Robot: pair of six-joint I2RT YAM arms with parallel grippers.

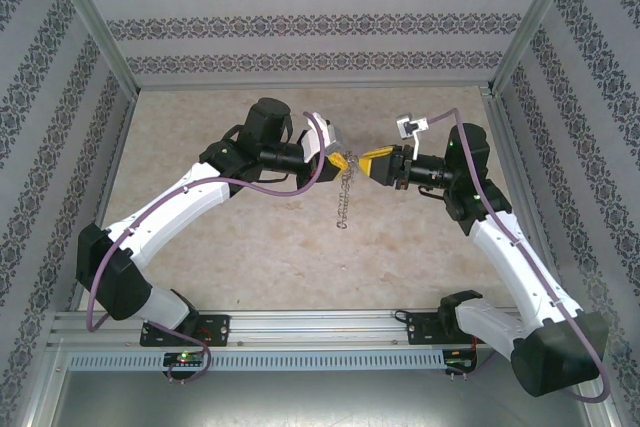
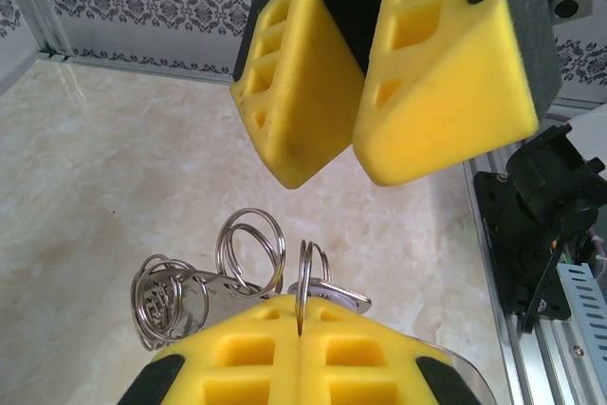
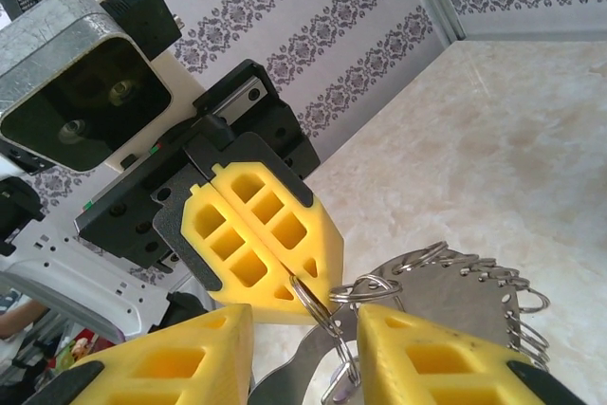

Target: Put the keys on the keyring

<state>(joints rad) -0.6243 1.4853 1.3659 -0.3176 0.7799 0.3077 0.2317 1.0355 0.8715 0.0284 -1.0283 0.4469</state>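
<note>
My left gripper [image 2: 300,327] is shut on a small silver split ring [image 2: 305,272], held in the air mid-table. A grey metal part [image 2: 329,289] of the keyring lies flat right behind that ring; the dark key itself I cannot make out. The keyring [image 3: 450,293] [image 1: 345,202], a grey metal piece fringed with small silvery rings, hangs beside it and dangles below both grippers. My right gripper [image 3: 303,322] faces the left gripper [image 3: 302,284] tip to tip. It is open, its fingertips still short of the held ring.
Both arms meet above the middle of the beige marble-look table [image 1: 250,247]. Patterned walls stand at the back and both sides. An aluminium rail [image 1: 320,332] with the arm bases runs along the near edge.
</note>
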